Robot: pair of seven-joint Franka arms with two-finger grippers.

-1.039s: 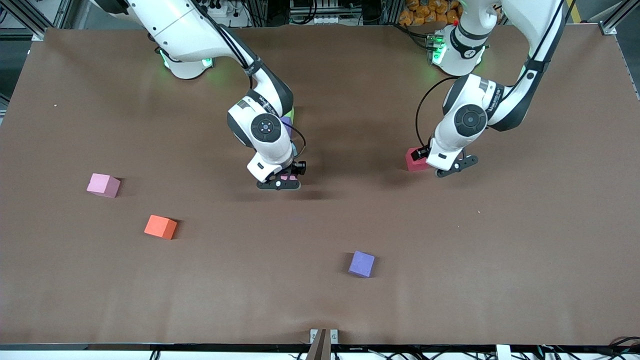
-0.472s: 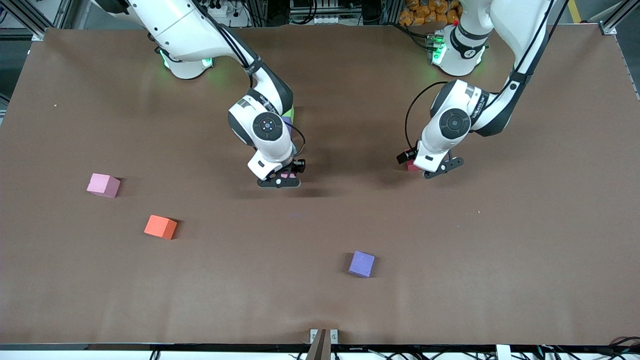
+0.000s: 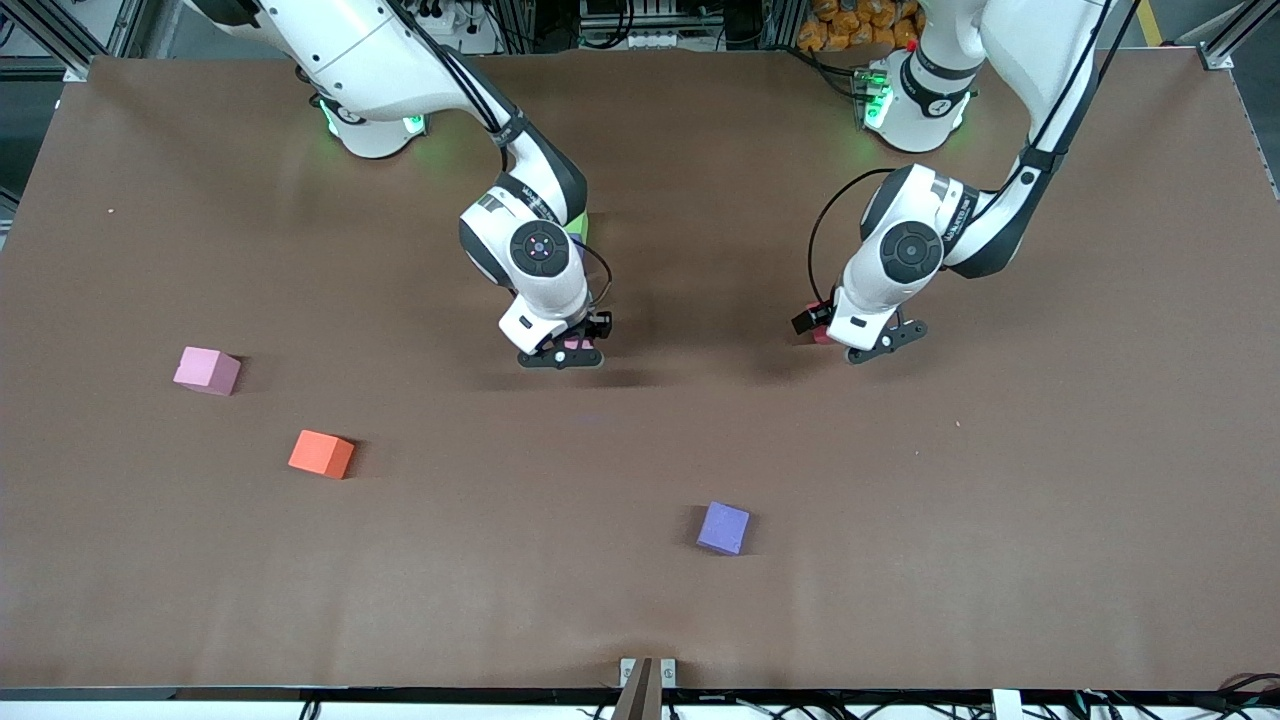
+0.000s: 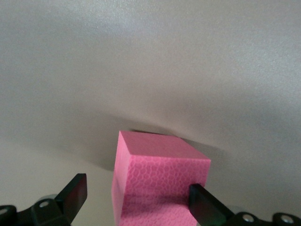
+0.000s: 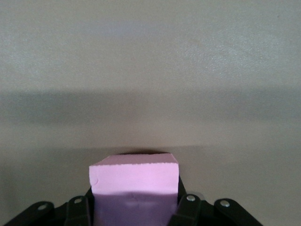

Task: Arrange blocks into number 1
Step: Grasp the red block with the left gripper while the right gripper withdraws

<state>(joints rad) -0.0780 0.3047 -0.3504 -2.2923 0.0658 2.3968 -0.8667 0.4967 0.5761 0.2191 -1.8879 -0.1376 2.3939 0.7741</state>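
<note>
Change: left arm has swung toward the table's middle; its gripper now stands over the red block
Left gripper (image 3: 872, 345): jaws wide; red block (image 4: 157, 181) sits between the fingers, gap on the left side only
Right gripper (image 3: 562, 356): clamped on a pink block (image 5: 135, 188), low over mid-table
Loose blocks: second pink block (image 3: 207, 370), orange block (image 3: 321, 454), purple block (image 3: 723, 527) lie apart, nearer the front camera

White rounded arms (image 3: 420, 60) with black joint caps, black cables, green-lit bases, black end effectors
</note>
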